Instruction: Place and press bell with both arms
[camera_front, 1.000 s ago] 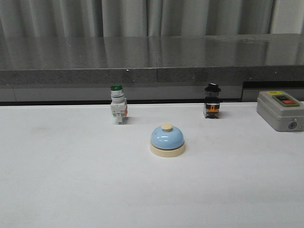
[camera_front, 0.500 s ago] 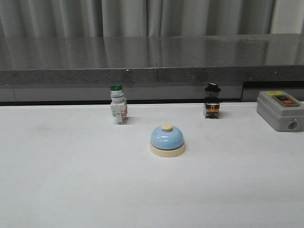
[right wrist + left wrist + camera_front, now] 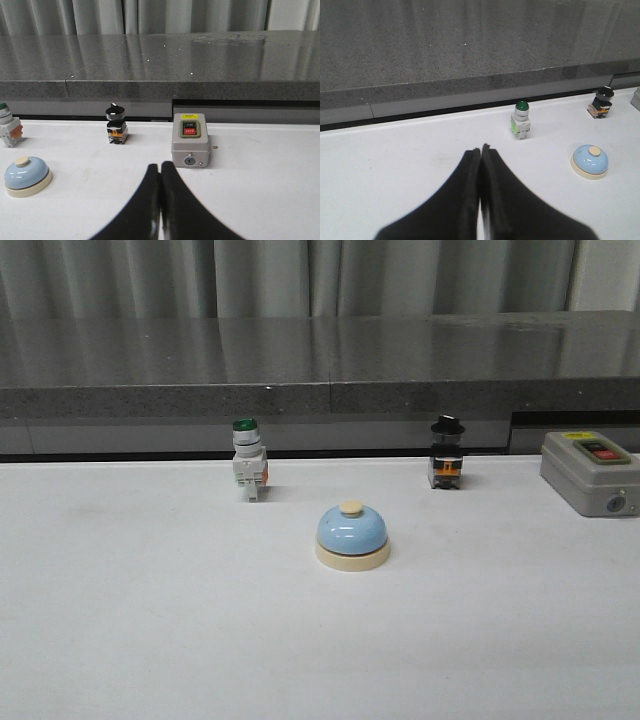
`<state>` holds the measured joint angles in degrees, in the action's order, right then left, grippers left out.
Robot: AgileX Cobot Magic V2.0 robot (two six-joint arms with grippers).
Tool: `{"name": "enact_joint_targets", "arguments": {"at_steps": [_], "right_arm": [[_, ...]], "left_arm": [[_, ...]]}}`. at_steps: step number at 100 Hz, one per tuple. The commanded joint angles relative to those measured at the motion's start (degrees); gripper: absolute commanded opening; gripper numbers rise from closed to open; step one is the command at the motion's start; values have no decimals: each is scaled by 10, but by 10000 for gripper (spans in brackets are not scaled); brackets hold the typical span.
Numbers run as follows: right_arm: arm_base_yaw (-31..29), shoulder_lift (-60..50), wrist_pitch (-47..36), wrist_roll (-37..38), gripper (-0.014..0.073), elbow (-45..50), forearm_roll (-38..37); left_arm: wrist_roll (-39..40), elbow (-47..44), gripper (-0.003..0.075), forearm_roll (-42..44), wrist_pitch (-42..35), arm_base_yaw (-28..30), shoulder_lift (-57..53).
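The light-blue dome bell (image 3: pixel 352 536) with cream base and cream button stands upright on the white table, near the middle. It also shows in the left wrist view (image 3: pixel 590 161) and in the right wrist view (image 3: pixel 27 176). Neither arm shows in the front view. My left gripper (image 3: pixel 480 148) is shut and empty, well away from the bell. My right gripper (image 3: pixel 160 165) is shut and empty, also away from the bell.
A green-capped white switch (image 3: pixel 248 460) stands behind the bell to the left. A black-knobbed switch (image 3: pixel 447 453) stands behind it to the right. A grey on/off button box (image 3: pixel 590 472) sits at the far right. A dark stone ledge (image 3: pixel 320 370) runs along the table's back.
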<state>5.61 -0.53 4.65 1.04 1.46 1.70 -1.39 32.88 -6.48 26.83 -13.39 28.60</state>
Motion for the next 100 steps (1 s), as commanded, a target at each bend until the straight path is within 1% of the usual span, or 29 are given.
{"name": "enact_joint_targets", "arguments": {"at_steps": [1, 11, 18, 31, 41, 51, 63, 80, 100], "right_arm": [[0, -12, -50, -2, -60, -8, -3], [0, -12, -50, -2, -60, -8, -3], [0, -12, -50, -2, -60, -8, -3], [0, -12, -50, -2, -60, -8, -3], [0, -12, -50, -2, -60, -8, -3], [0, -12, -50, -2, -60, -8, -3], [0, -12, -50, -2, -60, -8, -3], [0, -12, -50, -2, -60, -8, -3], [0, -12, -50, -2, -60, -8, -3]], "left_arm": [[6, 15, -20, -6, -51, 0, 1], [6, 14, -20, -1, -57, 0, 1], [6, 10, -20, 16, -82, 0, 0], [6, -22, -20, 41, -159, 0, -13], [6, -71, -20, 65, -222, 0, -39], [6, -124, -20, 65, -268, 0, -71], [6, -191, -20, 71, -296, 0, -115], [6, -271, -20, 72, -304, 2, -176], [6, -325, -20, 65, -304, 43, -245]]}}
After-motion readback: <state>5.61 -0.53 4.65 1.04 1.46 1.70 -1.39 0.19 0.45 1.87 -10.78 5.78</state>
